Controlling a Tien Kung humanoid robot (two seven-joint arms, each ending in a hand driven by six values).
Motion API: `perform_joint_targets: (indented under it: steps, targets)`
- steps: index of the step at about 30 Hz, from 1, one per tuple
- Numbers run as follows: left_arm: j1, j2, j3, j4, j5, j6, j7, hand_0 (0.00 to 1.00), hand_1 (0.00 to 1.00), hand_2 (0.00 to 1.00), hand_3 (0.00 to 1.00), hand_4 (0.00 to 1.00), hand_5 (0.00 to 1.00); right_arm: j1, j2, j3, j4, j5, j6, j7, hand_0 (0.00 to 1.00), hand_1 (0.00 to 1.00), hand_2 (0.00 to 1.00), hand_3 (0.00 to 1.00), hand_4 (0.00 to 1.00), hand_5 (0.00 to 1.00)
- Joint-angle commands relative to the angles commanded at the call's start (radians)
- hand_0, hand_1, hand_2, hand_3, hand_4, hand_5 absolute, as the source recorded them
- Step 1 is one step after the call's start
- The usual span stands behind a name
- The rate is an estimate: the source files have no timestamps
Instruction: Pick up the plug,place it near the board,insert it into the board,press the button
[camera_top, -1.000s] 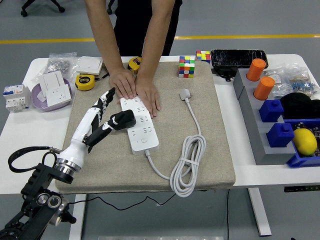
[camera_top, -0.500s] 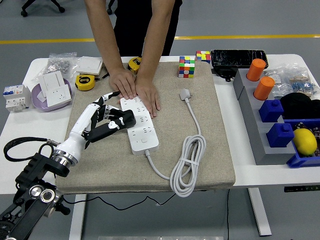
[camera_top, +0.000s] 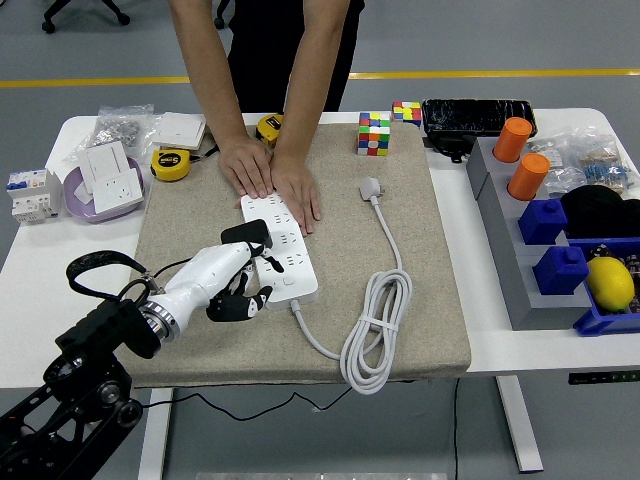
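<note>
Left hand lowered beside the power strip

The left hand (camera_top: 232, 285) is seen at the near left edge of the white power strip (camera_top: 280, 248), fingers loosely curled with nothing gripped. The black plug (camera_top: 247, 235) is seated on the strip, whose far end is pinned by a person's hands (camera_top: 270, 175).

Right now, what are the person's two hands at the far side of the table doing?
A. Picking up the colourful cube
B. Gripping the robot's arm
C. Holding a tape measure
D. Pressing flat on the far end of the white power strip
D: both of the person's hands lie flat, palms down, on the far end of the white power strip, steadying it on the mat, while the robot's left hand is at the strip's near end.
</note>
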Motion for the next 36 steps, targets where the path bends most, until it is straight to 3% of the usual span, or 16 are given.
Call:
perform_joint_targets:
  steps: [6, 7, 12, 13, 18, 19, 30, 31, 36]
  targets:
    - [-0.015, -0.003, 0.046, 0.035, 0.035, -0.008, 0.016, 0.167, 0.017, 0.151, 0.643, 0.554, 0.002, 0.006, -0.002, -0.016, 0.000, 0.017, -0.002, 0.004, 0.797, 0.716, 0.719, 0.763, 0.998, 0.940]
    - [-0.021, -0.007, 0.057, 0.050, 0.035, -0.008, 0.016, 0.164, 0.016, 0.150, 0.647, 0.516, 0.002, 0.006, -0.003, -0.014, 0.000, 0.016, -0.003, 0.003, 0.797, 0.716, 0.720, 0.763, 0.998, 0.939]
    - [-0.041, -0.024, 0.074, 0.098, 0.036, 0.006, 0.015, 0.164, 0.016, 0.150, 0.647, 0.516, 0.002, 0.002, -0.005, -0.005, 0.000, 0.006, -0.002, -0.001, 0.797, 0.716, 0.720, 0.763, 0.998, 0.939]
    - [-0.044, -0.028, 0.075, 0.104, 0.031, 0.012, 0.015, 0.154, 0.015, 0.149, 0.803, 0.504, 0.002, 0.001, -0.005, -0.003, 0.000, 0.004, -0.002, -0.002, 0.796, 0.716, 0.719, 0.763, 0.998, 0.939]
    - [-0.050, -0.039, 0.084, 0.113, 0.028, 0.025, 0.012, 0.154, 0.015, 0.149, 0.803, 0.504, 0.002, 0.000, -0.003, -0.006, 0.000, 0.007, -0.001, -0.001, 0.796, 0.716, 0.719, 0.763, 0.998, 0.939]
    - [-0.051, -0.040, 0.085, 0.115, 0.029, 0.025, 0.012, 0.153, 0.015, 0.147, 0.864, 0.522, 0.002, 0.000, -0.003, -0.006, 0.000, 0.007, -0.001, -0.001, 0.797, 0.716, 0.719, 0.763, 0.998, 0.938]
    - [-0.063, -0.046, 0.085, 0.134, 0.039, 0.019, 0.011, 0.152, 0.016, 0.148, 0.860, 0.522, 0.002, 0.005, -0.005, -0.011, 0.000, 0.014, -0.002, 0.000, 0.797, 0.716, 0.719, 0.763, 0.998, 0.937]
    - [-0.063, -0.046, 0.085, 0.135, 0.040, 0.018, 0.011, 0.152, 0.016, 0.149, 0.792, 0.517, 0.002, 0.005, -0.005, -0.011, 0.000, 0.013, -0.002, 0.000, 0.796, 0.716, 0.719, 0.763, 0.998, 0.938]
    - [-0.061, -0.038, 0.082, 0.148, 0.045, -0.003, 0.018, 0.152, 0.016, 0.149, 0.792, 0.517, 0.002, 0.004, -0.005, -0.010, 0.000, 0.013, -0.002, 0.000, 0.796, 0.716, 0.719, 0.763, 0.998, 0.938]
